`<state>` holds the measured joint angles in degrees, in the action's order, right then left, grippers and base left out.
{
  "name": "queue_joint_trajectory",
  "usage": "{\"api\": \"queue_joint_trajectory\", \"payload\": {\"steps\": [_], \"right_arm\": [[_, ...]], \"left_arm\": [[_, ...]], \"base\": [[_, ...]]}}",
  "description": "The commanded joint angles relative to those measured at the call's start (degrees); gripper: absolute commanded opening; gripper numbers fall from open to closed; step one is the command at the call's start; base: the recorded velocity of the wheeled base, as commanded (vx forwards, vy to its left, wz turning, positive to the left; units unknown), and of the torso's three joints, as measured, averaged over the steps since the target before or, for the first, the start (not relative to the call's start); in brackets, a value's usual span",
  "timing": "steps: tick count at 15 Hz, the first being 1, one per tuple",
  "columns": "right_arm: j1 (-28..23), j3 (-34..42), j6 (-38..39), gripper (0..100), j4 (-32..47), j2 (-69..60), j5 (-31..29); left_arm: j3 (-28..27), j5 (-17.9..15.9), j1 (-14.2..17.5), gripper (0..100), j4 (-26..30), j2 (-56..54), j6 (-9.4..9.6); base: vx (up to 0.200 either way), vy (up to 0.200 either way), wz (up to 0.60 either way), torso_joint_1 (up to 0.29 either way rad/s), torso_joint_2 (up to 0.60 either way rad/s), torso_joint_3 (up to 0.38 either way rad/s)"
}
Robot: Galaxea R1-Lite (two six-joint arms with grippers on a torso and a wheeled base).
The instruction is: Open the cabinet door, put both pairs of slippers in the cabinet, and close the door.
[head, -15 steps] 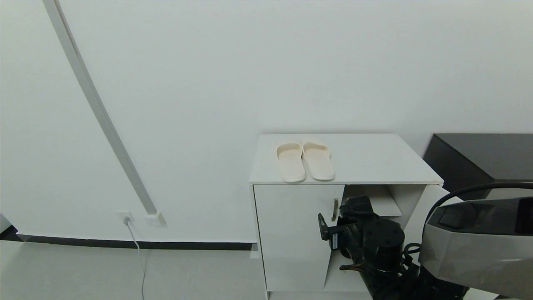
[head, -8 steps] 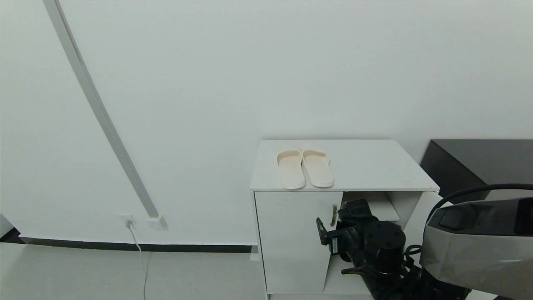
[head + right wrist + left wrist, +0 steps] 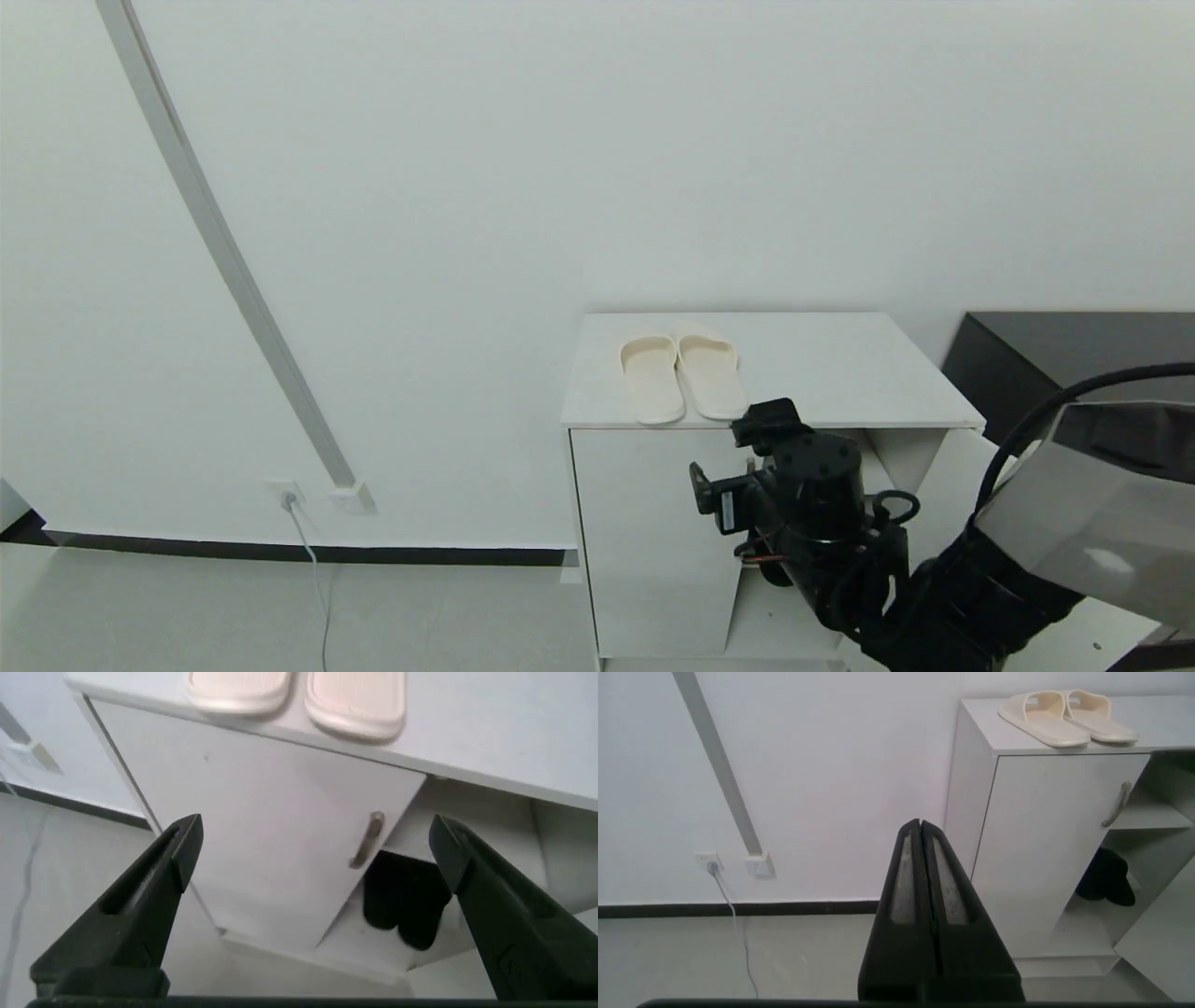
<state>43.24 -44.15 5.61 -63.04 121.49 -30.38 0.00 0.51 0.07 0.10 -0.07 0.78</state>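
Counting slippers gives two pairs: one cream pair [image 3: 681, 378] lies side by side on top of the white cabinet [image 3: 840, 373], near its front edge, and one black pair [image 3: 406, 901] stands inside it on the bottom shelf. Of the cabinet's two doors, the handled one [image 3: 644, 532] is closed and the other [image 3: 1167, 943] hangs open. The right gripper [image 3: 316, 835] hovers before the cabinet front, jaws spread wide and grasping nothing; the left gripper [image 3: 921, 831], well off from the cabinet, is clenched. Beside the cabinet run a white wall [image 3: 560, 140], a slanted cable duct [image 3: 219, 233], a socket [image 3: 282, 488], a pale floor [image 3: 187, 607] and a black unit [image 3: 1074, 345]
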Motion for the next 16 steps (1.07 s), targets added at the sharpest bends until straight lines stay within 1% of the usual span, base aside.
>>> {"api": "queue_joint_trajectory", "payload": {"steps": [1,2,4,5,13,15,16], "right_arm": [[0.09,-8.84,4.24,100,10.83,-5.48,-0.21],[0.09,-10.16,4.5,100,13.56,-6.0,-0.29],[0.09,-14.29,6.7,100,22.87,-7.5,-0.56],[0.09,-15.61,7.93,100,24.63,-7.59,-0.65],[0.44,-14.82,8.37,100,24.45,-5.92,-0.65],[0.88,-14.38,8.1,100,18.83,-1.96,-0.65],[0.88,-14.12,7.84,100,17.16,-1.17,-0.65]], "left_arm": [[0.0,-0.07,0.01,0,-0.01,0.07,0.01],[0.0,0.02,0.01,0,-0.01,0.07,0.01],[0.0,-0.07,0.01,0,-0.01,0.07,0.01],[0.0,-0.07,0.01,0,-0.01,0.07,0.01],[0.0,-0.07,0.01,0,-0.01,0.07,0.01],[0.0,0.02,0.01,0,-0.01,0.07,-0.08],[0.0,0.1,0.01,0,-0.01,0.07,-0.16]], "base": [[0.0,0.0,0.0,0.0,0.0,0.0],[0.0,0.0,0.0,0.0,0.0,0.0],[0.0,0.0,0.0,0.0,0.0,0.0],[0.2,0.0,0.0,0.002,0.01,-0.007],[0.2,0.0,0.0,0.003,0.0,0.001],[0.2,0.0,0.0,0.0,0.0,0.007],[0.0,0.0,0.0,0.0,0.0,0.0]]}}
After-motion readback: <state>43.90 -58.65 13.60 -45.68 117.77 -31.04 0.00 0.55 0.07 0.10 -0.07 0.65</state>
